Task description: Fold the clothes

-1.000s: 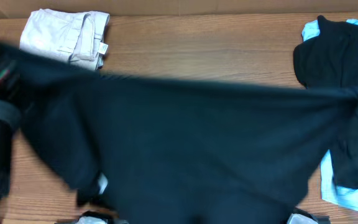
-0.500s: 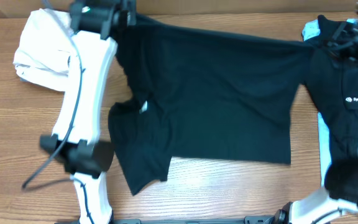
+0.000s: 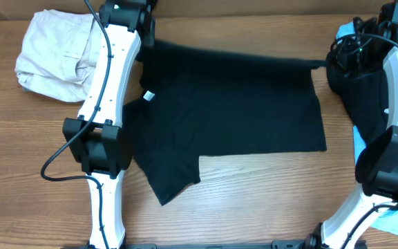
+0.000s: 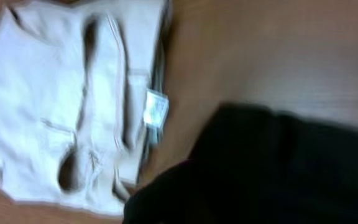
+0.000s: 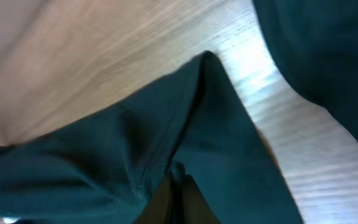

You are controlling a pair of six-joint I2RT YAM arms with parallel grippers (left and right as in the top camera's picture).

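Both hands are clenched on the upper edge of the black T-shirt (image 3: 233, 104): the left hand (image 3: 146, 34) at its upper-left corner, the right hand (image 3: 338, 57) at its upper-right corner, with the hem pulled into a straight line between them. A second ago the shirt hung stretched and blurred across the whole overhead frame; now it lies spread on the worktop (image 3: 254, 200) in the centre. The laying-out looks nearly done, and no fold has been made yet. Its lower-left part lies doubled over and skewed, a white label (image 3: 148, 96) showing, so it probably needs smoothing first. The beige trousers (image 3: 50, 55) in the upper left, neatly stacked a second ago, still lie folded. Neither left finger shows in the left wrist view, which is blurred, and overhead the arm covers that grip. At the right edge a black shirt (image 3: 368, 97) and a light-blue garment (image 3: 344, 31) are partly cut off and hidden behind the right arm.
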